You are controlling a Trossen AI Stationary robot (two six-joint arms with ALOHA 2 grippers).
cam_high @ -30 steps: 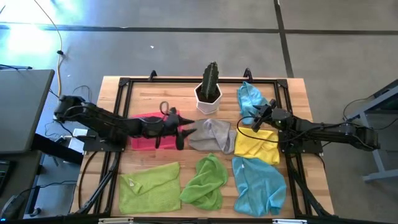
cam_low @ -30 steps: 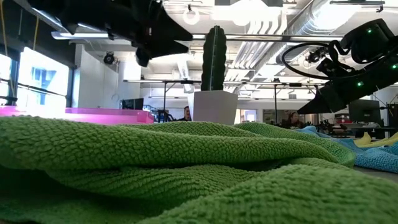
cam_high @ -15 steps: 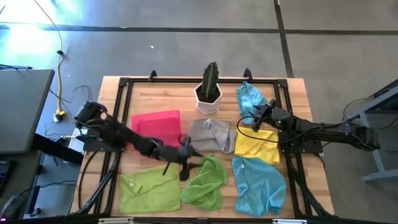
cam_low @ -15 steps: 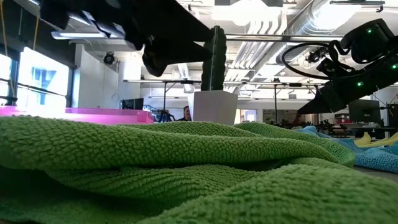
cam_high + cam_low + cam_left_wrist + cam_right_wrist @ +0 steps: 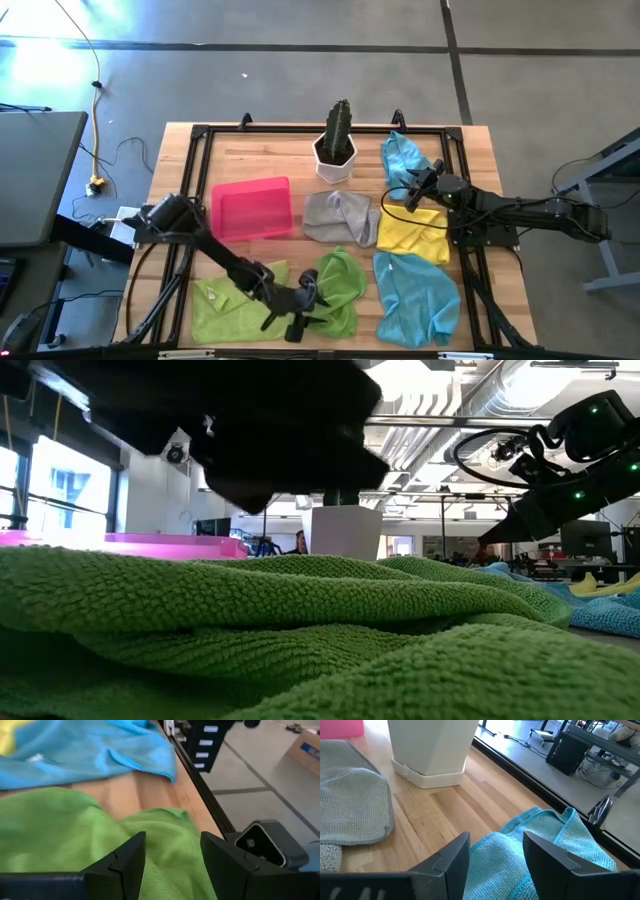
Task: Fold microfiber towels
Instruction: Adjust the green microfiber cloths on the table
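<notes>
My left gripper hangs low over the front edge of the table, above the crumpled green towel. Its 2 fingers stand wide apart and hold nothing; in the left wrist view I see green cloth between them and under them. I think I am here because this towel is the nearest loose one, and its bunched edge gives me something to pinch before I spread and fold it.

Just beside it, toward my left side, lies a second green towel, almost flat, with 1 edge turned over. On the other side lies a large blue towel, spread out but wrinkled. None of these 3 front towels looks folded yet.

Farther back I see a yellow towel, quite flat, touching the blue one. Next to it is a grey towel with soft humps, and then the pink tray, which is empty.

My right gripper waits at the far right part of the table, also wide and empty, near a small blue towel that is bunched up. I judge it stays there to leave room for the left arm.

At the back stands a cactus in a white pot, apart from the cloths.
</notes>
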